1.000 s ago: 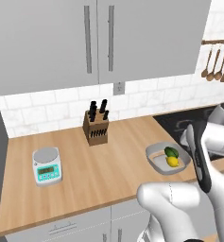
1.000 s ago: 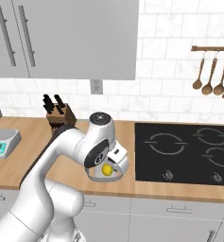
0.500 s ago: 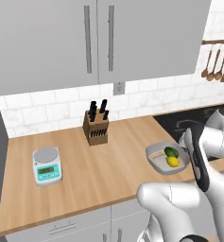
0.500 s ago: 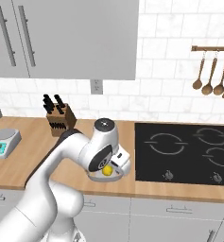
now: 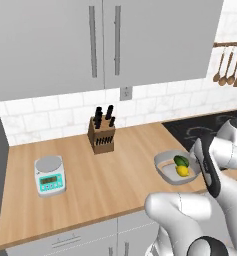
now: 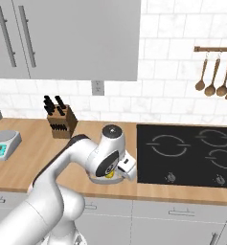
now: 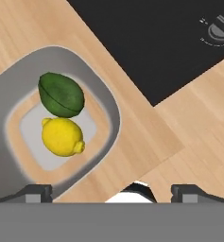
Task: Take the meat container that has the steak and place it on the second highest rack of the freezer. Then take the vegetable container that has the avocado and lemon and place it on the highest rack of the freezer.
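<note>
Hand view: the gripper (image 7: 111, 189) looks straight down on the counter (image 7: 189, 137), its two fingertips (image 7: 35, 190) set wide apart at the bottom edge with nothing between them and touching nothing. One tip sits over the near rim of the grey tray (image 7: 111, 118); the other is over bare wood beside it. Inside the tray the avocado (image 7: 61, 94) and the lemon (image 7: 62, 137) lie touching each other, the avocado nearer the hob (image 7: 151, 42). The tray's rim runs just beside the hob's black corner, with a narrow strip of wood between them. On the tray's other sides the wood is bare in this view.

In the left base view the tray (image 5: 166, 165) lies near the counter's front edge (image 5: 90, 222), with the avocado (image 5: 180, 161) and lemon (image 5: 182, 171) in it; the arm's forearm stands close on its right, between tray and hob (image 5: 190, 131). Leftward the counter is open as far as the knife block (image 5: 101, 134) at the back wall and the scale (image 5: 50, 175) well off to the left. Wall cabinets (image 5: 100, 40) hang overhead.

In the right base view the hand hovers over the tray (image 6: 93, 179), hiding most of it; a bit of lemon (image 6: 109, 175) shows under the wrist. Spoons (image 6: 213, 72) hang on the wall above the hob (image 6: 187, 155).
</note>
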Robot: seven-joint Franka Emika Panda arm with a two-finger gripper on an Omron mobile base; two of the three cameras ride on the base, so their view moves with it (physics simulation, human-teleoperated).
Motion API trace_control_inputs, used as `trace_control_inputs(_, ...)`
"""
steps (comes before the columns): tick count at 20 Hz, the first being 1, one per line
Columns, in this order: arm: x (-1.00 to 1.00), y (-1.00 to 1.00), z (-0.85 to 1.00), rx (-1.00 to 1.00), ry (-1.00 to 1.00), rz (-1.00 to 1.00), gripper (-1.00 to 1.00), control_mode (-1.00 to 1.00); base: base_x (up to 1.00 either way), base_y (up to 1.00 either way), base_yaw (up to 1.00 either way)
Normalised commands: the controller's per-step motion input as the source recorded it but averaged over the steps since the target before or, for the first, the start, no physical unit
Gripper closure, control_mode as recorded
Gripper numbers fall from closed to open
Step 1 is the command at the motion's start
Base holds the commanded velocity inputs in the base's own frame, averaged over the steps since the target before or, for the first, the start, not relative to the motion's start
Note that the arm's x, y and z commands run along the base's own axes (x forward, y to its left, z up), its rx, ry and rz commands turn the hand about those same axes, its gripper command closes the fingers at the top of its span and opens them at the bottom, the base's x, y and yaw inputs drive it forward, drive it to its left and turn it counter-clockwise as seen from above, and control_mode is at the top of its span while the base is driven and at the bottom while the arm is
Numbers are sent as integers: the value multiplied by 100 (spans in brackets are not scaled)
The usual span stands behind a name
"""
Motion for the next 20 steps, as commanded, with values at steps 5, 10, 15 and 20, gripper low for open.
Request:
trace_control_inputs(5, 11, -2, -30, 0, 0, -1, -100, -100, 0, 0, 0)
trace_control_inputs(10, 18, 0, -23, 0, 0, 0, -100, -100, 0, 0, 0)
trace_control_inputs(15, 11, -1, -12, 1, 0, 0, -100, -100, 0, 0, 0)
trace_control_inputs(20, 9, 0, -17, 0, 0, 0, -100, -100, 0, 0, 0)
